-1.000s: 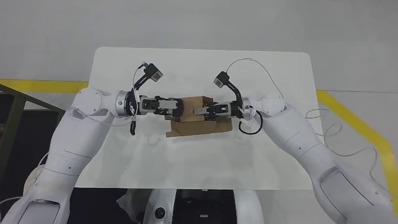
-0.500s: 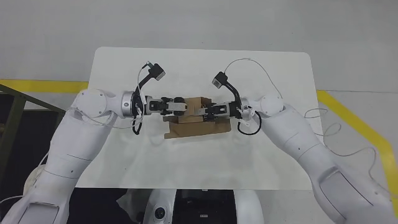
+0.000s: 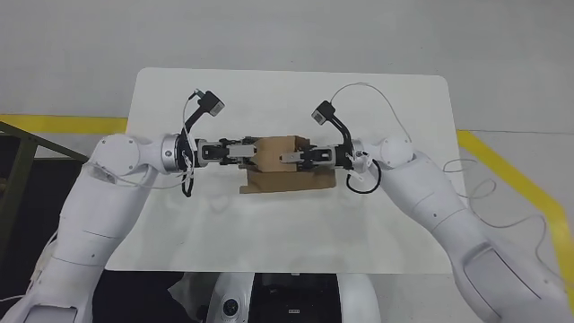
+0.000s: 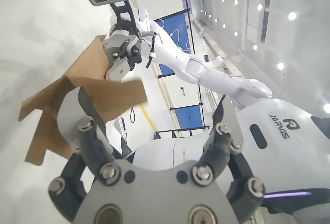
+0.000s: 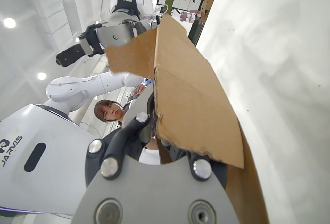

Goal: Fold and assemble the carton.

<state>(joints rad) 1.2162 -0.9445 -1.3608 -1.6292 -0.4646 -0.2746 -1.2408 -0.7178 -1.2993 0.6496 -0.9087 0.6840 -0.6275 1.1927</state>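
Carton (image 3: pixel 282 163): brown, half-formed, flaps loose, held up above the middle of the white table (image 3: pixel 377 224). My two arms meet it from opposite ends. Right claw (image 3: pixel 300 157) pinches a wall panel at its end, and the cardboard runs between its fingers. Left claw (image 3: pixel 244 152) is spread wide at the other end. One of its fingers (image 4: pixel 90 111) is tucked behind a loose flap, the other is clear of the cardboard. Whether flap and finger touch: cannot tell.
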